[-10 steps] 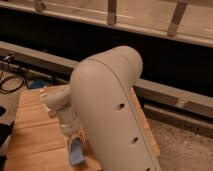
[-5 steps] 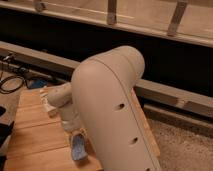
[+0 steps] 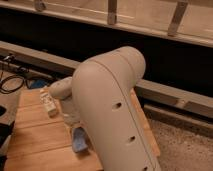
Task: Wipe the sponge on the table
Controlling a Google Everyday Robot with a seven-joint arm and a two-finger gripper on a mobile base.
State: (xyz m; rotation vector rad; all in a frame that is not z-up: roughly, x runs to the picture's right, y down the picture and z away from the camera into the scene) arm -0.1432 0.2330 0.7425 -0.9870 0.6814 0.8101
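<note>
The light-blue sponge (image 3: 79, 140) stands on end on the wooden plank table (image 3: 35, 142), near its middle. My gripper (image 3: 74, 125) comes down onto the sponge's top and is closing on it, with the sponge's lower end on the wood. My big cream upper arm (image 3: 112, 105) fills the centre of the camera view and hides most of the gripper and the table's right half.
A small white bottle-like object (image 3: 48, 103) lies on the table just left of the gripper. Black cables (image 3: 10, 82) and a blue item (image 3: 35, 83) sit beyond the table's far left corner. A dark object (image 3: 2, 119) is at the left edge. Speckled floor (image 3: 185, 147) lies to the right.
The gripper and the sponge have slid a little away from the table's near edge, towards the far side. The white object has not moved.
</note>
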